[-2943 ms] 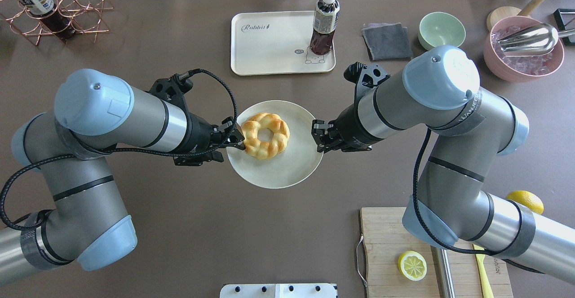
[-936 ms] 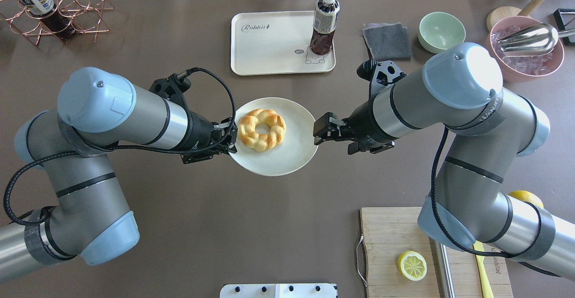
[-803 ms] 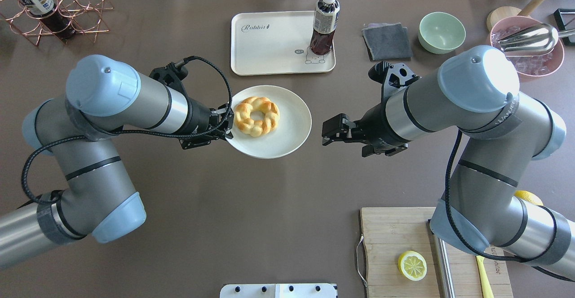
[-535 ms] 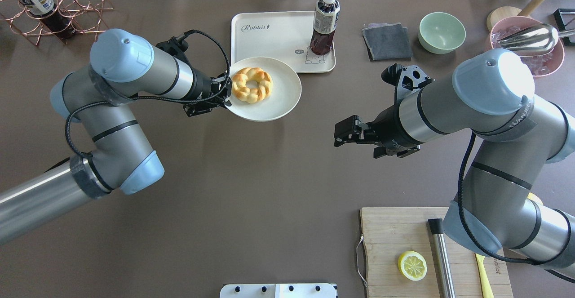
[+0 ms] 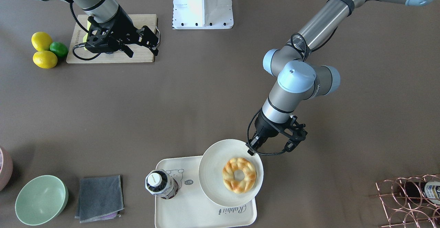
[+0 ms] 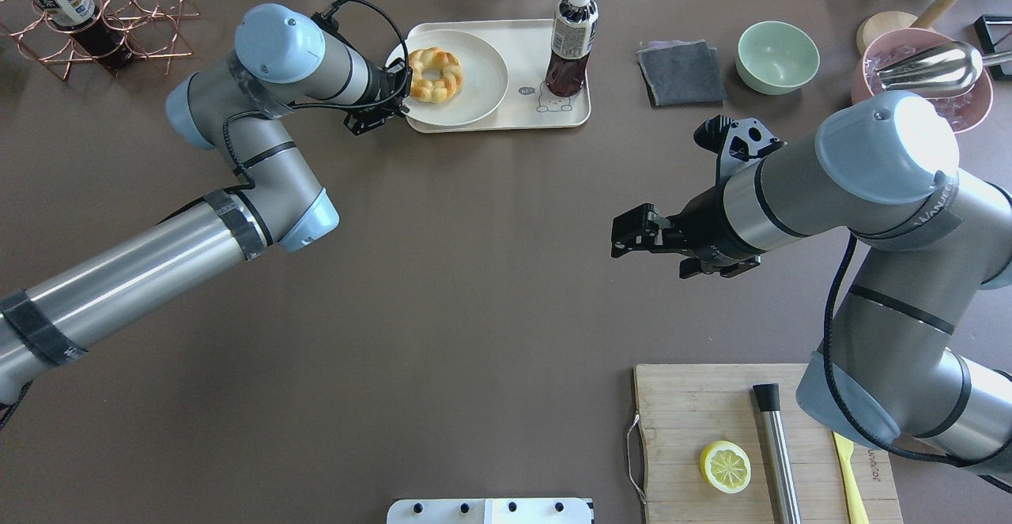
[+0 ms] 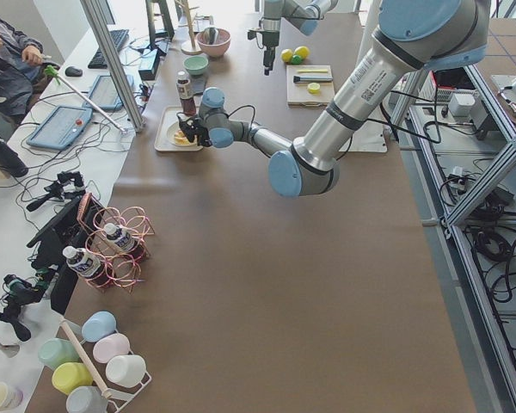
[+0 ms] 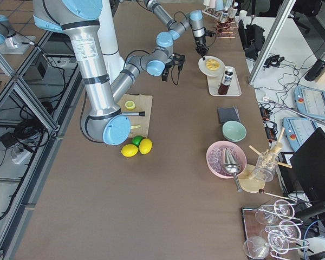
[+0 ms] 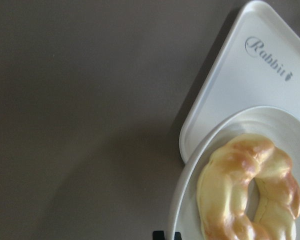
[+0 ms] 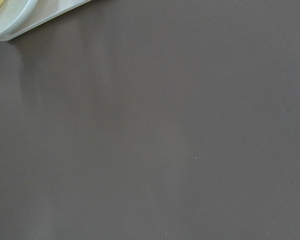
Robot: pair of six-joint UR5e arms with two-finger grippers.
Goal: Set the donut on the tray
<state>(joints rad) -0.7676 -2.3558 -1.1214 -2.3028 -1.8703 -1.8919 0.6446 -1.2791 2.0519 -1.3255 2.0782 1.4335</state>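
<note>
The donut, a golden braided ring, lies on a round white plate. The plate is over the left part of the cream tray with the "Rabbit" script and overhangs its left edge. My left gripper is shut on the plate's left rim. The front view shows the same: the donut, the plate, the tray and the left gripper. The left wrist view shows the donut and a tray corner. My right gripper is open and empty over bare table.
A dark drink bottle stands on the tray's right part. A grey cloth, a green bowl and a pink bowl lie to the right. A cutting board with a lemon half is near the front right. A copper rack stands far left.
My left arm has carried the plate with the donut from the table's middle to over the tray. My right gripper has come off the plate's right rim and drawn back right.
</note>
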